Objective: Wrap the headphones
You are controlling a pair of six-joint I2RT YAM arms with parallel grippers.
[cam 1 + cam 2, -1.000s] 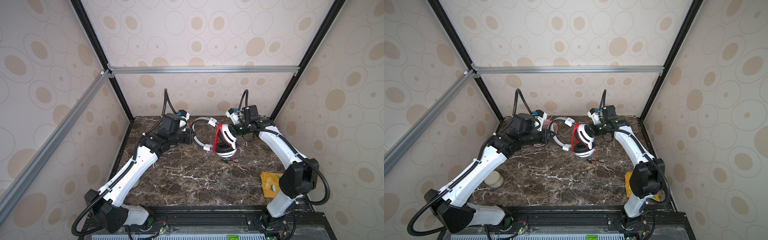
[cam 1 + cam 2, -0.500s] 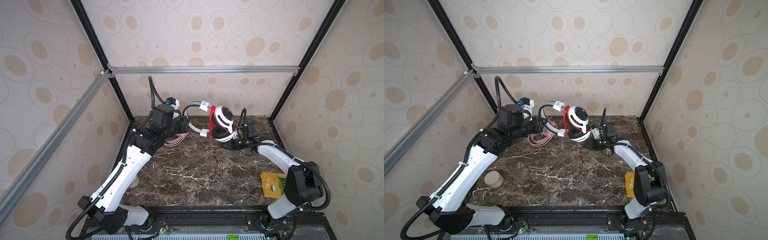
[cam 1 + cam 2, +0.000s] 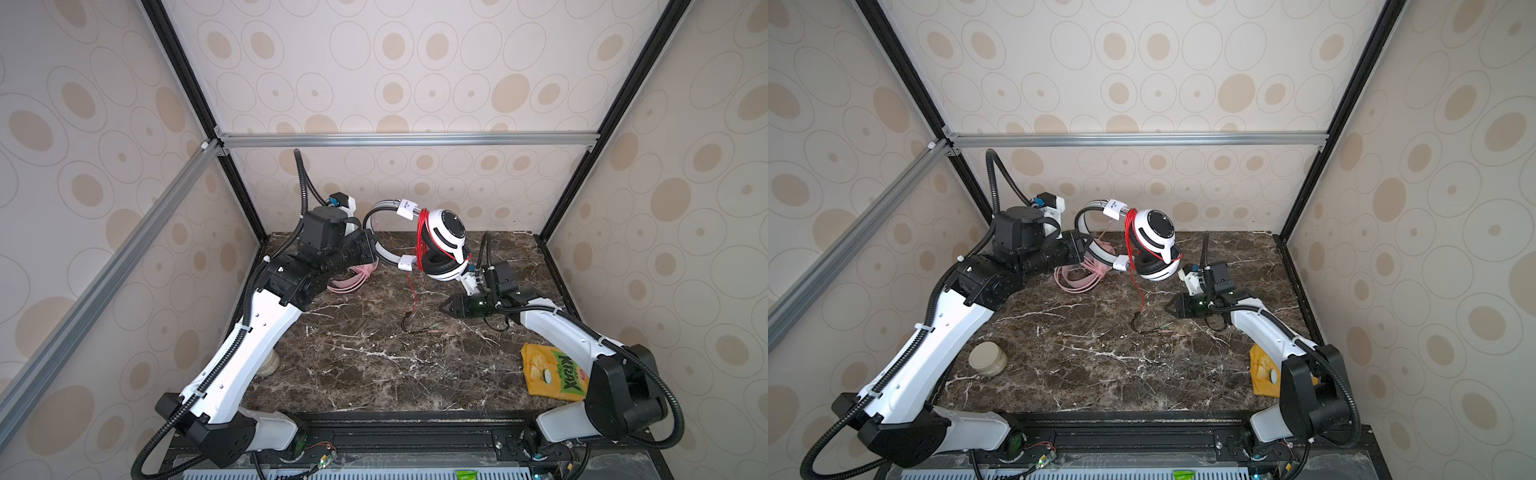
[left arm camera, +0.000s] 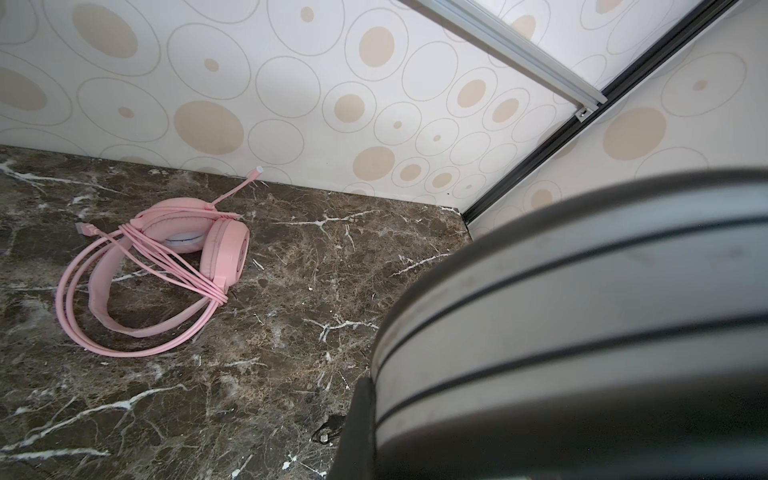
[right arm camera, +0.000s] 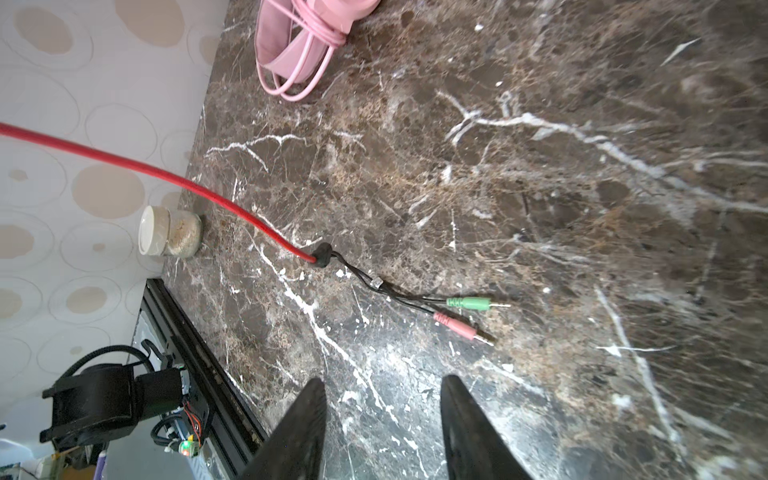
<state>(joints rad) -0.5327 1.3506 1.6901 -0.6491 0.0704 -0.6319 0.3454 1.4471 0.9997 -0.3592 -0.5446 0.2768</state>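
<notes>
left end effector: is clamping shut on the silver headband of the white-and-black headset and holding it raised off the surface.
white-and-black headset: is hanging in the air from that grip, with its ear cups pressed together.
red cable: is wrapping in several turns round the white-and-black headset's ear cups. Its loose tail is dropping below the headset to the surface and ending in green and pink plugs.
right end effector: is moving in the air with fingers apart and gripping nothing, below and to the right of the white-and-black headset, near the plugs.
pink headset: is lying on the surface to the left of the white-and-black headset, with its pink cable wound round it.
</notes>
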